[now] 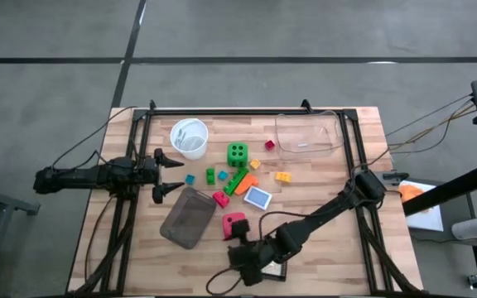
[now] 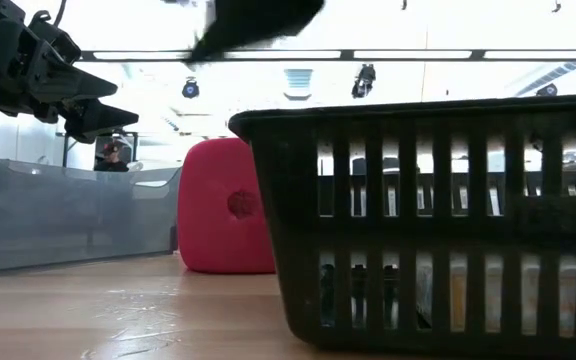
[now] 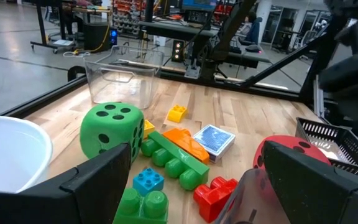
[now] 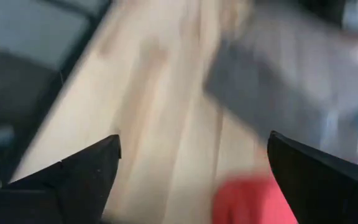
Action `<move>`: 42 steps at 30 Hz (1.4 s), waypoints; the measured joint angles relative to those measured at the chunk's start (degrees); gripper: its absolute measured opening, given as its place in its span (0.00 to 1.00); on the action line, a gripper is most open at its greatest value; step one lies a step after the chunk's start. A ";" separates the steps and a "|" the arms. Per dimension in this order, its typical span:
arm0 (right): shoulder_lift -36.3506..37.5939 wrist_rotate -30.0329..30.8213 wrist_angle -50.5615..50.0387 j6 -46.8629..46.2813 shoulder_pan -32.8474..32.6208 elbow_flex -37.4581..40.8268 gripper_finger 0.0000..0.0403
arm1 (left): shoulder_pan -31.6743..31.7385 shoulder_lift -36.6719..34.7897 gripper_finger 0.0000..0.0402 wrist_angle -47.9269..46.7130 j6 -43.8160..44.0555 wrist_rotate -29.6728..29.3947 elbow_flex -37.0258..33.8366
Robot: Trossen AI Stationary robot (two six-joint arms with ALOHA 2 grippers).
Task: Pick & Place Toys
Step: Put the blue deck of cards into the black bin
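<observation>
On the table, mid-board | toys (image 1: 237, 175) loose, none visibly placed; pink-red die (image 1: 234, 223) beside grey tray (image 1: 188, 217) | right gripper (image 1: 251, 263) spread, empty, near die | left gripper (image 1: 162, 175) spread, waiting.

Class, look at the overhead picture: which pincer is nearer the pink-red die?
The right pincer: it hovers at the table's near edge, just past the pink-red die. The left pincer waits farther off, beyond the grey tray.
</observation>
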State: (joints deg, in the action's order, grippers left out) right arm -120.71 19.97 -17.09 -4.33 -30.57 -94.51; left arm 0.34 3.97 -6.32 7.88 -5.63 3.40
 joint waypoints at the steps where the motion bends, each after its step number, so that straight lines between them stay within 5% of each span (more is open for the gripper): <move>1: 0.01 0.01 5.01 2.35 0.20 1.11 0.96 | 0.00 0.00 0.90 0.18 0.02 0.02 0.00; 9: 0.21 -7.63 48.03 10.19 4.25 17.23 0.81 | -0.02 0.00 0.90 0.31 0.73 0.02 0.00; 15: 5.52 -7.85 52.64 6.70 8.31 29.02 0.76 | 0.00 -0.01 0.90 0.08 0.89 0.03 0.00; 20: 13.20 -7.76 45.83 4.58 11.15 35.11 0.76 | -0.02 0.40 0.90 -0.23 0.90 0.04 0.00; 27: 21.89 -7.60 23.62 1.36 15.61 35.77 0.76 | -0.02 1.49 0.90 -0.79 0.94 0.01 0.00; 33: 24.57 -11.54 8.75 -2.84 20.15 35.34 0.76 | -0.02 1.88 0.90 -0.91 0.92 -0.15 0.00; 42: 24.66 -16.65 -0.58 -6.22 23.23 35.34 0.76 | -0.02 1.88 0.90 -0.78 -0.36 -0.63 0.00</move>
State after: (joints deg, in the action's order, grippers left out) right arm -96.05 3.31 -17.66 -10.55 -7.34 -59.18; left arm 0.32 5.85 -7.09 7.52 -6.26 3.40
